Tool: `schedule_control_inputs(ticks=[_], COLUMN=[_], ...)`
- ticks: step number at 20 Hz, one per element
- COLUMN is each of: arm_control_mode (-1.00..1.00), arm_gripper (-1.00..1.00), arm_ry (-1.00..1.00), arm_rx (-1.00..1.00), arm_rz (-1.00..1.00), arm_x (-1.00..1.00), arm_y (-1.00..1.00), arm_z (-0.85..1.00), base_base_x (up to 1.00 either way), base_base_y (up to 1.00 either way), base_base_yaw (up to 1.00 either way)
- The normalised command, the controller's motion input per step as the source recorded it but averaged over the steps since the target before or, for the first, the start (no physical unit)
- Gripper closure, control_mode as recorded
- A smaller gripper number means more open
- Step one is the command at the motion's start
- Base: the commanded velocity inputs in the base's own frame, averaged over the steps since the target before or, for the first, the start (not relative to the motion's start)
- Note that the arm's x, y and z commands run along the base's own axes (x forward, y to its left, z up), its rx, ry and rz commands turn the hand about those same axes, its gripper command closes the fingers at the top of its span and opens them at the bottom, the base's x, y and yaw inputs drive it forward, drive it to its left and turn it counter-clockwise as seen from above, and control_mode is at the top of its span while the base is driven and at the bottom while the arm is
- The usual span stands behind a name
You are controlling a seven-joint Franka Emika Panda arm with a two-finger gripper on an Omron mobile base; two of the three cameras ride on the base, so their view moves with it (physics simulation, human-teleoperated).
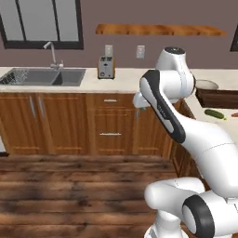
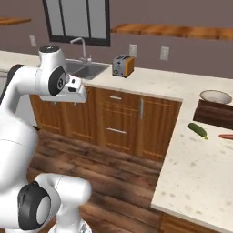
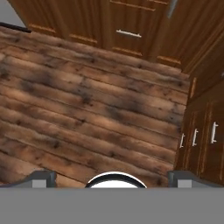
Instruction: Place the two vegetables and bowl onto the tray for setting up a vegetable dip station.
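Gripper (image 3: 112, 177), jaws fully spread and empty, faces the floor, well apart from the cucumber (image 2: 198, 130), chilli (image 2: 226, 136), bowl (image 2: 215, 96) and tray (image 2: 214, 113), all awaiting pickup on the counter (image 2: 191, 173).

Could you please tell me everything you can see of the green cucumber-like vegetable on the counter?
The cucumber is small, oblong and dark green with a slightly paler end. It lies flat on the speckled cream counter, angled diagonally, just in front of the dark-brown tray but apart from it. The slim red pepper lies to its right, not touching. Nothing holds or covers it.
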Motion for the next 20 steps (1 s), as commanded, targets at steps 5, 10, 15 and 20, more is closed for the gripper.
schedule_control_inputs(ticks=[5, 10, 15, 20], arm_control_mode=[1.0, 1.0, 1.0, 1.0], arm_gripper=[-1.0, -1.0, -1.0, -1.0], arm_ry=[0.0, 0.0, 0.0, 0.0], arm_rx=[0.0, 0.0, 0.0, 0.0], arm_rz=[0.0, 0.0, 0.0, 0.0], arm_x=[0.0, 0.0, 0.0, 0.0], arm_y=[0.0, 0.0, 0.0, 0.0], arm_z=[0.0, 0.0, 0.0, 0.0], base_base_x=[0.47, 0.47, 0.47, 0.42], base_base_y=[0.32, 0.33, 0.33, 0.38], base_base_yaw=[-0.45, -0.44, -0.45, -0.41])
